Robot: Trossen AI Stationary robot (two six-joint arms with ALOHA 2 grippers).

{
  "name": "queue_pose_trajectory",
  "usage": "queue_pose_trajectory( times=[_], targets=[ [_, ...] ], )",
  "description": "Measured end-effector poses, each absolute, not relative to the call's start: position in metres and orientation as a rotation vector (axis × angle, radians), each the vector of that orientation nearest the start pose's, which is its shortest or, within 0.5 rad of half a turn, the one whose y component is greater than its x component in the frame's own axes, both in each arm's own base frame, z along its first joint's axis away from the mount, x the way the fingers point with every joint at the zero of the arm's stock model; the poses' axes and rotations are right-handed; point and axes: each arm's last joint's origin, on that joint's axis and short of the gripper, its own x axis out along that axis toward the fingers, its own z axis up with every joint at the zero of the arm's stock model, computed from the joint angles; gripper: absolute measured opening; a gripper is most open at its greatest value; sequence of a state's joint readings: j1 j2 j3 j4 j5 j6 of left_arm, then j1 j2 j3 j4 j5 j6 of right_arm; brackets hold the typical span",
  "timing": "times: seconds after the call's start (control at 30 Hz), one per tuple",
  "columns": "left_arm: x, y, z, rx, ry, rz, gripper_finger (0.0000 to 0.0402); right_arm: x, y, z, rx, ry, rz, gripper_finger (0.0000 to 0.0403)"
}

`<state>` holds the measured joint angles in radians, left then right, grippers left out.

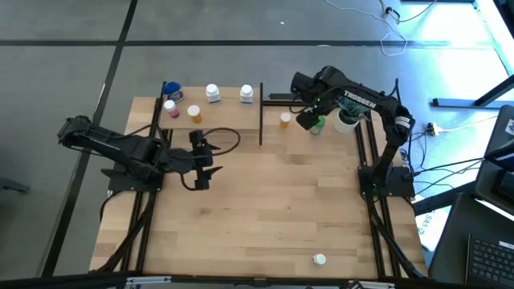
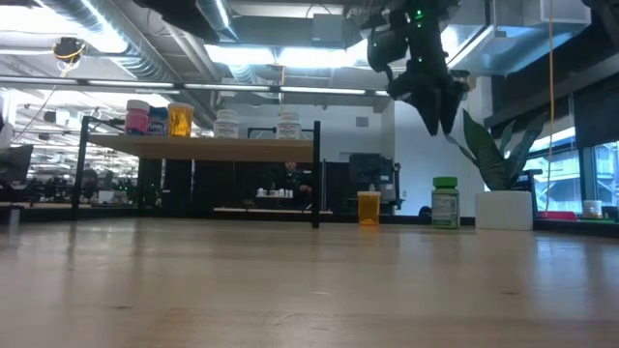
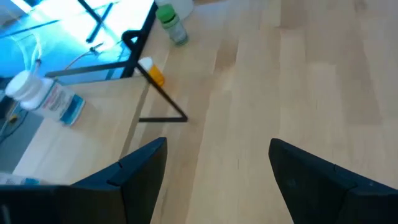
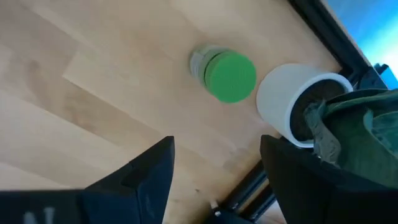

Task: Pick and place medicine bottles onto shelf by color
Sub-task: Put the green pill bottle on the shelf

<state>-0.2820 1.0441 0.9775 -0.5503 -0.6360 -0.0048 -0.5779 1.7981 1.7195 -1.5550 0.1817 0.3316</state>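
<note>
1. A lone white bottle (image 1: 320, 259) is sitting at the counter's (image 1: 265, 217) near edge, well apart from everything else.
2. The left gripper (image 1: 202, 167) is hovering over mid-counter in front of the shelf (image 1: 225, 112), fingers spread and holding nothing.
3. The right gripper (image 4: 214, 162) is hanging above the green bottle (image 4: 224, 73), fingers spread and empty; the bottle is standing upright just beside the white plant pot (image 4: 297, 102).
4. That bottle is looking small, light and rigid, with a smooth plastic side that may slip. I judge the best hold is across the round body or the green cap from above, keeping the far finger clear of the pot.
5. An orange bottle (image 1: 285, 120) is standing near the green one, just beside the shelf's end post.
6. On the shelf, blue (image 1: 172, 90), pink (image 1: 169, 107), orange (image 1: 194, 114) and two white bottles (image 1: 213, 93) are standing upright.
</note>
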Motion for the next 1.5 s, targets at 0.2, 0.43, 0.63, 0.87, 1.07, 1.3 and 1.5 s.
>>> queue_pose_trajectory(
  times=[0.2,0.43,0.63,0.87,1.07,1.3,1.5],
  targets=[
    [0.2073,-0.0394,0.3252,0.275,0.520,0.441,0.0276,0.2696,-0.1830,0.2992,0.491,1.532,-0.841,0.0239],
    [0.2069,-0.0387,0.3253,0.329,0.531,0.455,0.0276,0.2720,-0.1838,0.2991,0.467,1.516,-0.821,0.0239],
    [0.2072,-0.0396,0.3249,0.321,0.535,0.420,0.0276,0.2719,-0.1837,0.2991,0.450,1.525,-0.802,0.0239],
    [0.2073,-0.0398,0.3248,0.320,0.536,0.414,0.0276,0.2720,-0.1836,0.2991,0.450,1.525,-0.802,0.0239],
    [0.2073,-0.0398,0.3248,0.321,0.537,0.414,0.0276,0.2723,-0.1839,0.2991,0.450,1.521,-0.803,0.0239],
    [0.2073,-0.0398,0.3247,0.321,0.537,0.414,0.0276,0.2736,-0.1841,0.2990,0.484,1.495,-0.814,0.0239],
    [0.2072,-0.0398,0.3247,0.321,0.537,0.414,0.0276,0.2741,-0.1844,0.2990,0.485,1.490,-0.808,0.0239]
  ],
)
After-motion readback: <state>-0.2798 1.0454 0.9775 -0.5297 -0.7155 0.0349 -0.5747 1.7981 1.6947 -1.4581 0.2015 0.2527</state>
